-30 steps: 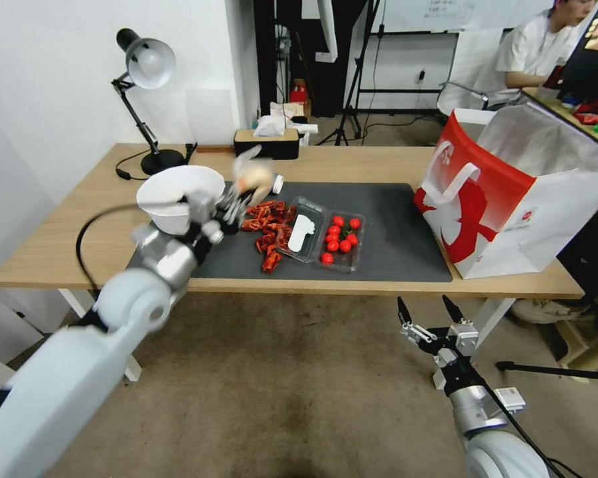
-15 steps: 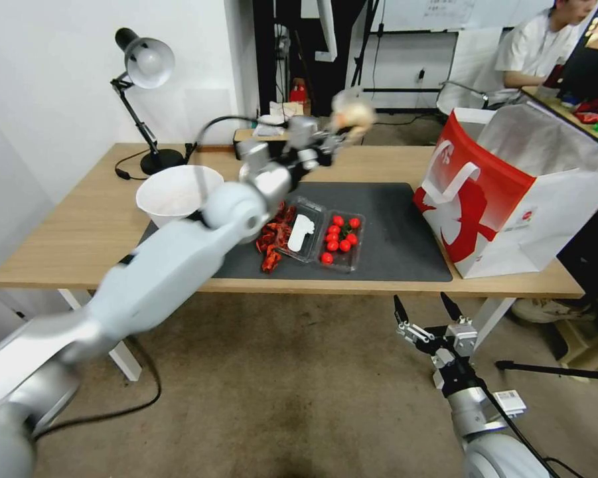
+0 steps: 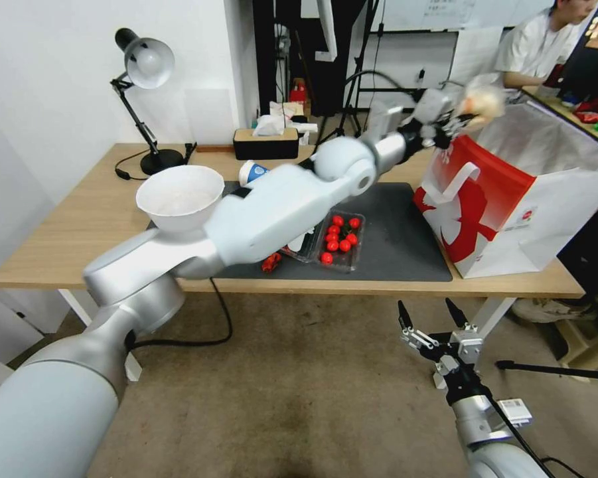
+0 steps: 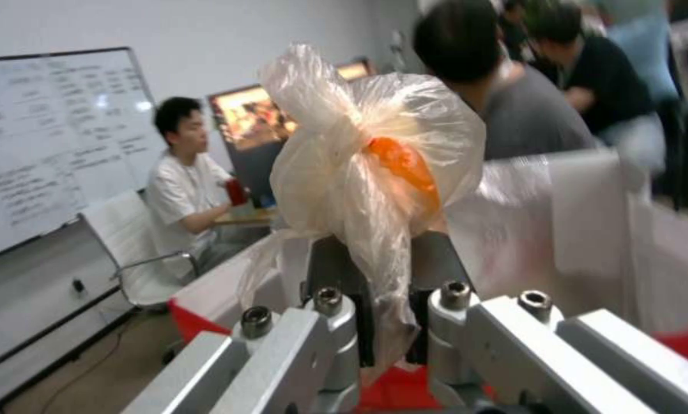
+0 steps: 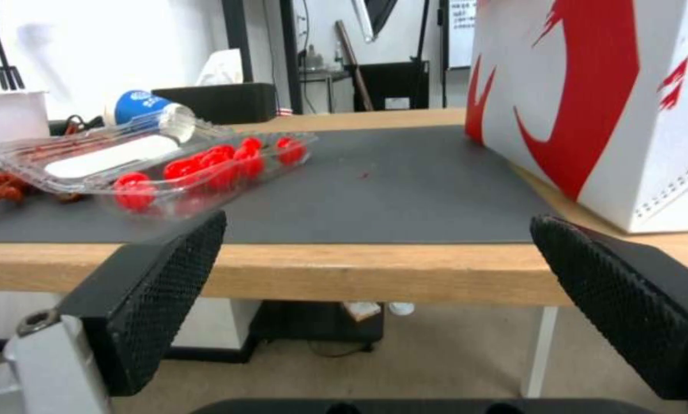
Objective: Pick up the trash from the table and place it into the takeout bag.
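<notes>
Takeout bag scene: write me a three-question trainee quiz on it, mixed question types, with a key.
1. True or false: the left gripper is shut on the clear plastic bag.
2. Where is the left gripper in the head view? A. low over the mat B. up beside the takeout bag's open top C. under the table
3. Fill in: the right gripper is held in front of the table edge, its fingers ____.

Key: 1 true; 2 B; 3 open.

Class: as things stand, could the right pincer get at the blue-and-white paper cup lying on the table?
Probably not directly. The right pincer is held open in front of the table edge, and the clear tray lies before the cup.
</notes>
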You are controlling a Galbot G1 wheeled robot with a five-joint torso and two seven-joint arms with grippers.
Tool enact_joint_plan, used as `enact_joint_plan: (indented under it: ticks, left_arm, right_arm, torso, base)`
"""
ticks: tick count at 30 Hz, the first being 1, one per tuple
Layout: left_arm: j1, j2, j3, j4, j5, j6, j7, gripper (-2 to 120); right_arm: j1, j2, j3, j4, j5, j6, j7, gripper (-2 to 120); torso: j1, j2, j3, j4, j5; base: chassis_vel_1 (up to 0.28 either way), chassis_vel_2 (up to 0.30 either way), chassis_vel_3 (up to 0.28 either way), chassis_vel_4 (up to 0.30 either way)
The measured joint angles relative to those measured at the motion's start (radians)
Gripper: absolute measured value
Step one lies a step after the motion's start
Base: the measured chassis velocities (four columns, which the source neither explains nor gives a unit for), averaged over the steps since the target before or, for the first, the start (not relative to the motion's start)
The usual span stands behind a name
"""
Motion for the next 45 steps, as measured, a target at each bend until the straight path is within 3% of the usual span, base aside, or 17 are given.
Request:
enact_joint_plan:
  ticks: [6, 22, 24, 30, 32, 35, 38, 40, 42, 44, 45]
  left_arm:
    - [-0.081, -0.044, 0.091, 0.045, 0.060, -0.002, 0.044, 5]
    - [-0.128, -0.078, 0.153, 0.096, 0.254, 0.018, 0.084, 8]
    - [-0.125, -0.077, 0.158, 0.095, 0.259, 0.012, 0.084, 19]
    - [-0.122, -0.075, 0.162, 0.095, 0.257, 0.010, 0.082, 36]
    - [-0.127, -0.075, 0.163, 0.095, 0.252, 0.010, 0.082, 50]
    - [-0.130, -0.075, 0.163, 0.094, 0.248, 0.010, 0.081, 55]
    - [-0.133, -0.075, 0.166, 0.091, 0.231, 0.009, 0.080, 65]
    - [-0.136, -0.075, 0.169, 0.089, 0.219, 0.009, 0.079, 78]
    - [-0.136, -0.075, 0.169, 0.088, 0.218, 0.009, 0.078, 79]
    - [-0.138, -0.075, 0.170, 0.082, 0.203, 0.009, 0.069, 93]
    - [-0.138, -0.075, 0.170, 0.082, 0.203, 0.009, 0.069, 93]
  right_arm:
    - [-0.005, -0.003, 0.007, 0.005, 0.003, 0.009, -0.001, 100]
    - [0.002, -0.010, 0.007, -0.013, 0.013, 0.021, -0.001, 100]
    - [0.008, -0.013, 0.005, -0.019, 0.023, 0.021, -0.002, 100]
    - [0.016, -0.015, 0.001, -0.026, 0.031, 0.021, -0.002, 100]
    - [0.020, -0.016, 0.000, -0.031, 0.033, 0.021, -0.003, 100]
    - [0.023, -0.017, -0.001, -0.035, 0.033, 0.021, -0.003, 100]
    - [0.029, -0.018, -0.003, -0.041, 0.034, 0.021, -0.003, 100]
    - [0.034, -0.020, -0.007, -0.044, 0.036, 0.020, -0.003, 100]
    - [0.035, -0.020, -0.008, -0.044, 0.036, 0.020, -0.003, 100]
    - [0.038, -0.021, -0.014, -0.048, 0.037, 0.020, -0.002, 100]
    - [0.038, -0.021, -0.014, -0.048, 0.037, 0.020, -0.002, 100]
  torso:
    - [0.000, 0.000, 0.000, -0.0003, -0.0002]
    - [0.000, 0.000, 0.000, 0.0001, -0.0003]
    - [0.000, 0.000, 0.000, 0.0001, -0.0003]
    - [0.000, 0.000, 0.000, 0.0002, -0.0003]
    - [0.000, 0.000, 0.000, 0.0000, -0.0003]
    - [0.000, 0.000, 0.000, 0.0000, -0.0003]
    - [0.000, 0.000, 0.000, 0.0000, -0.0003]
    - [0.000, 0.000, 0.000, 0.0000, -0.0003]
    - [0.000, 0.000, 0.000, 0.0000, -0.0003]
    - [0.000, 0.000, 0.000, 0.0000, -0.0003]
    - [0.000, 0.000, 0.000, 0.0000, -0.0003]
  base:
    - [0.000, 0.000, 0.000, 0.000]
    - [0.000, 0.000, 0.000, 0.000]
    - [0.000, 0.000, 0.000, 0.000]
    - [0.000, 0.000, 0.000, 0.000]
    - [0.000, 0.000, 0.000, 0.000]
    - [0.000, 0.000, 0.000, 0.000]
    - [0.000, 0.000, 0.000, 0.000]
    - [0.000, 0.000, 0.000, 0.000]
    - [0.000, 0.000, 0.000, 0.000]
    - [0.000, 0.000, 0.000, 0.000]
    - [0.000, 0.000, 0.000, 0.000]
